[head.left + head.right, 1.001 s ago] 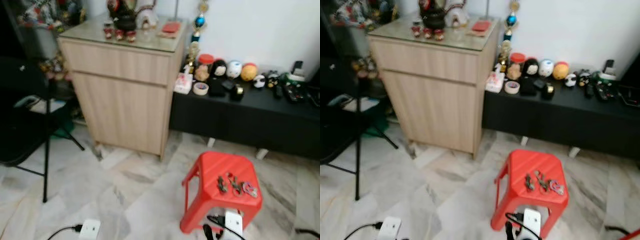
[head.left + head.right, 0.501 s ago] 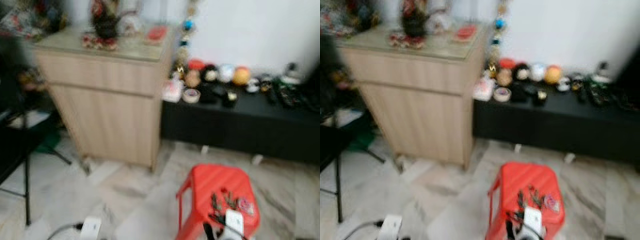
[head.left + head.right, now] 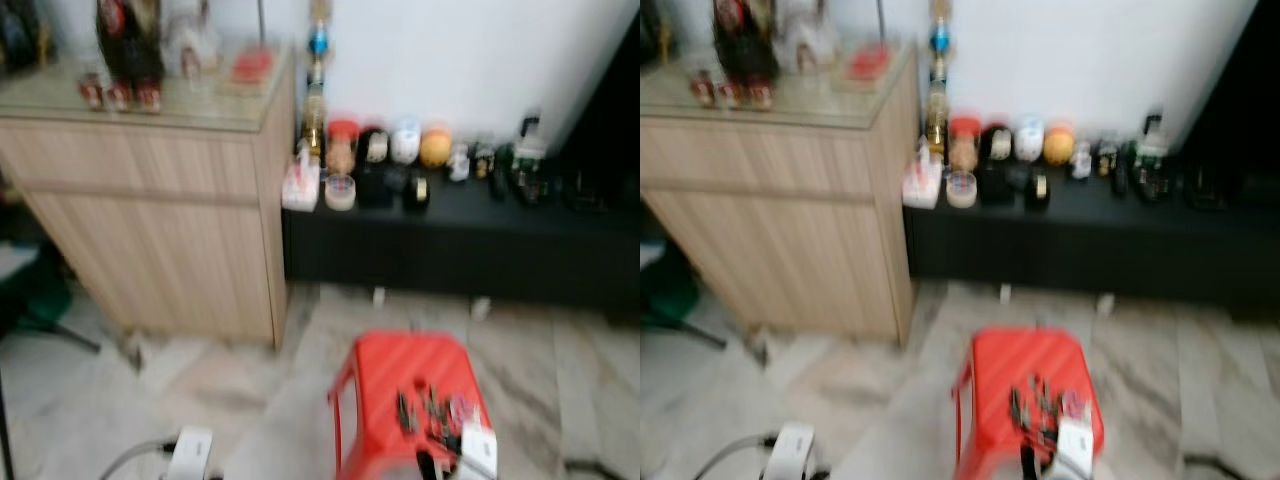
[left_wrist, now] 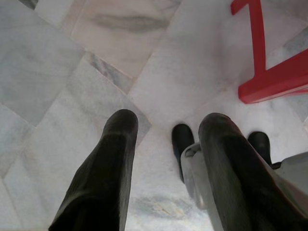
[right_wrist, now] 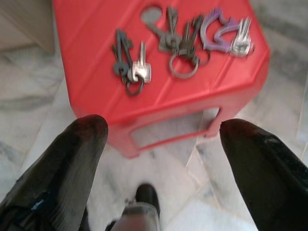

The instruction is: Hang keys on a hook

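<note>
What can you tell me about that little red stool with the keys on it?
The red stool looks like moulded plastic, with a flat, faintly ribbed square seat, a cut-out hole in the middle, open-sided legs and rounded corners. It stands upright on the pale marble floor, in front of a black low bench. Several bunches of keys lie on the seat, one with a purple clip. The right pincer, fingers apart, hangs above it without touching.

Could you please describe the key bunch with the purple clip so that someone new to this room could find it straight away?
Start at the red plastic stool on the marble floor, in front of the black low bench. Three key bunches lie on its seat, and the one you want lies at the end of the row, nearest a corner. Unlike the two darker bunches beside it, it carries a purple clip and pale silver keys.
</note>
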You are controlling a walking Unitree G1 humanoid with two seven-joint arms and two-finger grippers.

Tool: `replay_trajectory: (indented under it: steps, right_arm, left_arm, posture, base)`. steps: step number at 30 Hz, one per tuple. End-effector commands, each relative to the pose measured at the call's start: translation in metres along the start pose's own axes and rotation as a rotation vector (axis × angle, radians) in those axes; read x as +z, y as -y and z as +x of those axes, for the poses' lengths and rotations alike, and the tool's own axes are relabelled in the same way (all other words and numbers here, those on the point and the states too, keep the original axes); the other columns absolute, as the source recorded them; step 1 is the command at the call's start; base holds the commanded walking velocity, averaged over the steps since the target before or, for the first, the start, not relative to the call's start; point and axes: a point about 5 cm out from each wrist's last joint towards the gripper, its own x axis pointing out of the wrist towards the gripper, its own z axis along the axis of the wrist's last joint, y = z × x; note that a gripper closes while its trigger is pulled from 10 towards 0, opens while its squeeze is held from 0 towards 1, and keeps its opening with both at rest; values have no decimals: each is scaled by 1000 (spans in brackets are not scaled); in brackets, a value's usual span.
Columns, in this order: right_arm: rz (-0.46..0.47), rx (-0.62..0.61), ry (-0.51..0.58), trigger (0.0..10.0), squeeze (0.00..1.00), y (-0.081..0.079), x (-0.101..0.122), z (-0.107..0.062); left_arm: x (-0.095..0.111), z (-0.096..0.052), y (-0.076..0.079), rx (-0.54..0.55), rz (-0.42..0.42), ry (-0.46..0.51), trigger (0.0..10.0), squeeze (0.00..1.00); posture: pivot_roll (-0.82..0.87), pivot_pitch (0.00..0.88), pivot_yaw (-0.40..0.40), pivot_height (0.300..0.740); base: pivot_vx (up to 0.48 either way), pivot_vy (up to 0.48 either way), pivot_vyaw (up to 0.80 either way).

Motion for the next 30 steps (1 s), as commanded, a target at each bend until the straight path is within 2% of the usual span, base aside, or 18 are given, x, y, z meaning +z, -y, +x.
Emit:
replay_trajectory:
  steps: [1, 2, 3, 6, 7, 8, 9, 10, 11, 12, 13, 15, 18, 23, 28, 30]
  right_arm:
    - [26, -32, 51, 10000, 0, 4, 5, 0]
    - [35, -39, 67, 10000, 0, 4, 6, -1]
    - [40, -41, 90, 10000, 0, 4, 7, -1]
    - [25, -28, 120, 10000, 0, 4, 9, -2]
    - [11, 1, 269, 10000, 0, -7, 52, 5]
    - [9, 9, 311, 10000, 0, -11, 64, 7]
    - [16, 30, 387, 10000, 0, -17, 81, 6]
    - [16, 37, 405, 10000, 0, -18, 83, 6]
    - [5, 55, 443, 10000, 0, -18, 88, 4]
    - [5, 55, 443, 10000, 0, -18, 88, 4]
    - [-19, 78, 469, 10000, 0, -19, 92, 3]
    - [-43, 90, 476, 10000, 0, -20, 93, 3]
    - [-94, 143, 558, 10000, 0, -28, 104, -1]
    - [-83, 109, 625, 10000, 0, -27, 108, -8]
    - [-73, 85, 602, 10000, 0, -24, 100, -8]
    - [-75, 77, 603, 10000, 0, -25, 100, -8]
  left_arm:
    - [1, -1, -2, 15, -28, 26, 10000, 0]
    - [7, 0, -3, 24, -55, 64, 10000, 0]
    - [21, 1, -7, 49, -97, 146, 10000, 0]
    - [41, 0, -13, 84, -149, 267, 10000, 0]
    - [54, -1, -17, 97, -157, 341, 10000, 0]
    - [56, -1, -17, 100, -157, 355, 10000, 0]
    - [71, -4, -20, 103, -164, 447, 10000, 0]
    - [78, -6, -21, 98, -158, 492, 10000, 0]
    - [93, -10, -17, 67, -146, 589, 10000, 0]
    - [93, -10, -17, 67, -146, 589, 10000, 0]
    - [104, -15, -12, 43, -131, 669, 10000, 0]
    - [108, -18, -10, 36, -124, 706, 10000, 0]
    - [105, -27, -6, 20, -111, 778, 10000, 0]
    - [104, -36, -5, 19, -118, 821, 10000, 0]
    - [119, -36, -2, 4, -121, 848, 10000, 0]
    - [123, -37, -1, 2, -87, 856, 10000, 0]
  posture:
    - [42, 0, -73, 740]
    - [37, 0, -70, 740]
    - [34, 0, -71, 740]
    - [37, 0, -72, 740]
    - [37, 0, -74, 740]
    - [37, 0, -74, 740]
    - [37, 0, -78, 740]
    - [37, 0, -81, 740]
    - [41, 0, -84, 740]
    - [41, 0, -84, 740]
    - [43, 0, -86, 740]
    - [43, 0, -86, 740]
    - [20, 0, -85, 740]
    - [27, 0, -89, 740]
    - [29, 0, -81, 740]
    - [22, 0, -77, 740]
  base:
    - [0, 0, 0]
    - [0, 0, 0]
    - [0, 0, 0]
    - [0, 0, 0]
    - [0, 0, 0]
    - [0, 0, 0]
    - [0, 0, 0]
    - [0, 0, 0]
    - [0, 0, 0]
    - [0, 0, 0]
    - [0, 0, 0]
    - [0, 0, 0]
    - [0, 0, 0]
    - [0, 0, 0]
    - [0, 0, 0]
    - [0, 0, 0]
